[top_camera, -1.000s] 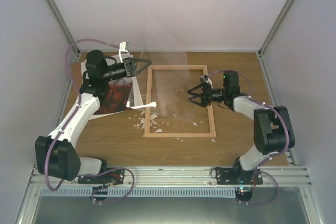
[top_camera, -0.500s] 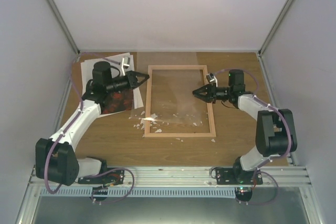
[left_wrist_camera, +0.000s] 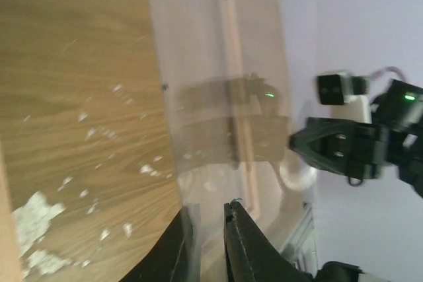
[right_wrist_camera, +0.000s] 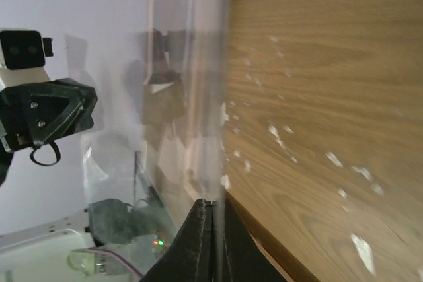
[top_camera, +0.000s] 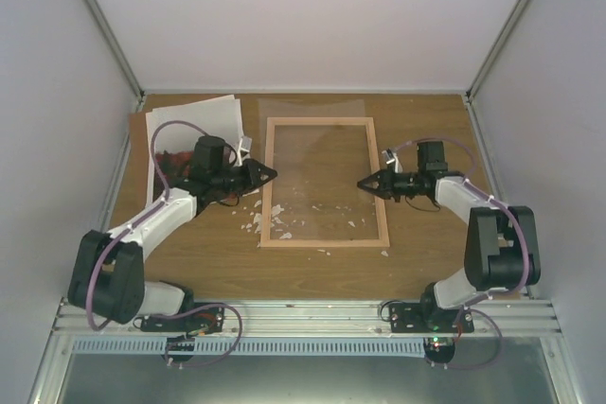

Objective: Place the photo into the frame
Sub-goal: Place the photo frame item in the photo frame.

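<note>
Far left of the overhead view, the photo (top_camera: 194,125) lies flat on the table (top_camera: 218,262). Its white border shows at the top and its red picture is half hidden under the left arm. It sits outside the frame (top_camera: 322,243), near the left rail.

Next along, the left gripper (top_camera: 273,174) points right with its tips at that left rail, the photo behind it. In its wrist view the fingers (left_wrist_camera: 246,242) stand a narrow slit apart, and the edge of the clear pane (left_wrist_camera: 198,64) runs down into the slit. Whether they pinch it, I cannot tell. White scraps (top_camera: 256,219) litter the wood just below this gripper.

In the centre, the frame lies flat with the pane over it, overshooting the upper rail. Inside the rails are that pane and a few white flecks near the lower end.

On the right, the right gripper (top_camera: 361,183) points left, tips just inside the right rail, jaws pressed together. Its wrist view shows the pane's edge lined up with the closed tips. The whole frame lies between it and the photo.
</note>
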`<state>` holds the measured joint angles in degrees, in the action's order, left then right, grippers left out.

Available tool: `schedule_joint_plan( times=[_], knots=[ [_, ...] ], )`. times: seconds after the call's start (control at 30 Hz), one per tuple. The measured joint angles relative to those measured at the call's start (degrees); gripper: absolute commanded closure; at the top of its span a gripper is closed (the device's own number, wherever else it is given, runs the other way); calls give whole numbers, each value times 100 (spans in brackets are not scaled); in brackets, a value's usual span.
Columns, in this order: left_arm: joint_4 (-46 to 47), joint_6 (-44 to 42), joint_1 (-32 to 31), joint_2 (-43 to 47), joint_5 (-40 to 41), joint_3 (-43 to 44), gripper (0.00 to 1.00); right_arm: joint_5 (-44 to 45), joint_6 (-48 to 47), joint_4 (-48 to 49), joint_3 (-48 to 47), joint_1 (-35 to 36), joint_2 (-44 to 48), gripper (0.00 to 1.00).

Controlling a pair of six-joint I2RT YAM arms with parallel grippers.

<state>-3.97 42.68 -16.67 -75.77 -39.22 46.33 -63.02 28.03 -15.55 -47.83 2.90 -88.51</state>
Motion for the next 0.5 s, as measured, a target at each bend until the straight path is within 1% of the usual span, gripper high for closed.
schedule_joint_plan(
  times=[0.1, 0.23, 0.33, 0.5],
  knots=[
    [-2, -4, -9, -313, 85, -258, 88, 304, -116, -166, 339, -72, 221, 99],
    [-22, -52, -90, -767, 175, -293, 89, 544, -216, -367, 345, -66, 181, 99],
    [-59, -168, -243, -1075, 225, -24, 93, 682, -293, -457, 120, -48, -46, 99],
    [-57, -404, -361, -1585, 317, 680, 98, 925, -494, -704, -662, 13, -791, 99]
  ],
)
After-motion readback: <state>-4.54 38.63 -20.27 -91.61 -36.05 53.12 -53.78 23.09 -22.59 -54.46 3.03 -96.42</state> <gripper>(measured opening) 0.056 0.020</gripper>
